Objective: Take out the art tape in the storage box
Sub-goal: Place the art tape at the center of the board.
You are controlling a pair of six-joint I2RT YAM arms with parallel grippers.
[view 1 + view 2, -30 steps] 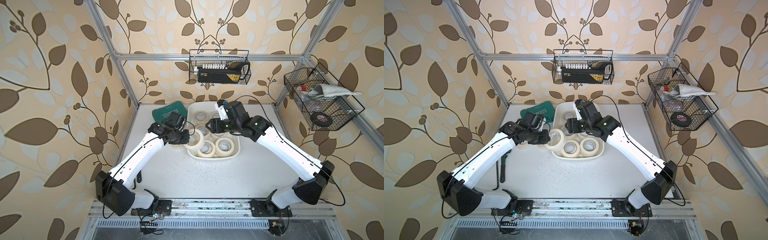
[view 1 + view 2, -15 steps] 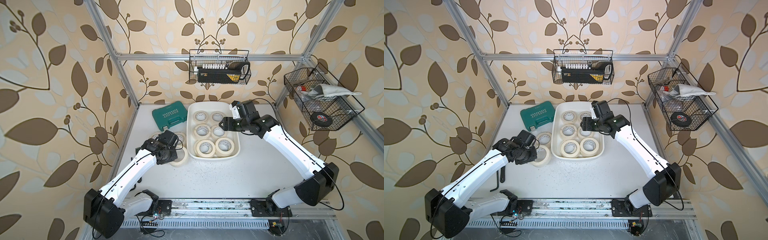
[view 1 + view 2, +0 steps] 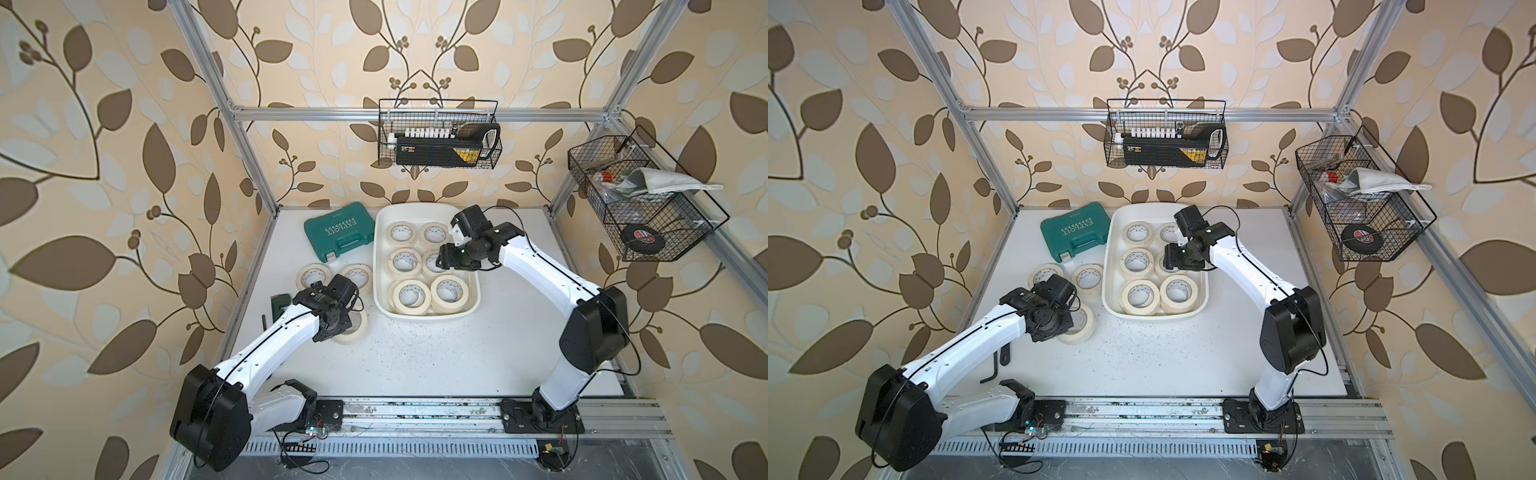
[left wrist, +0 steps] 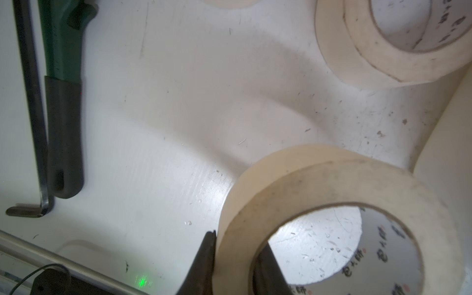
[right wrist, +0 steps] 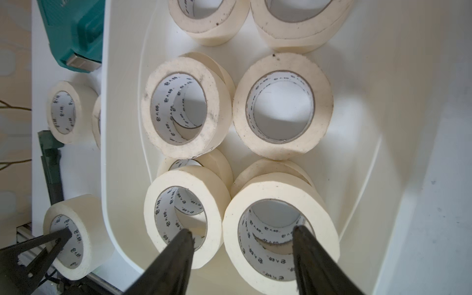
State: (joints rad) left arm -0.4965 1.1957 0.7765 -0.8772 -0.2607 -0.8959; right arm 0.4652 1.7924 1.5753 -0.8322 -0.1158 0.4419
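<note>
The white table (image 3: 415,357) bore the storage box (image 3: 428,314), a green tool case (image 3: 338,230) far-left, art tape (image 3: 301,277) and a hex key (image 3: 995,371) nearer.

A robot lab cell dressed as a workshop corner: an aluminium frame (image 3: 311,111) carries leaf-patterned wallpaper panels (image 3: 83,124) around a white table (image 3: 436,353). Two white arms (image 3: 282,332) are bolted to a rail (image 3: 415,409) along the bottom of the picture, and black wire baskets (image 3: 439,135) of tools hang at upper centre and upper right.
</note>
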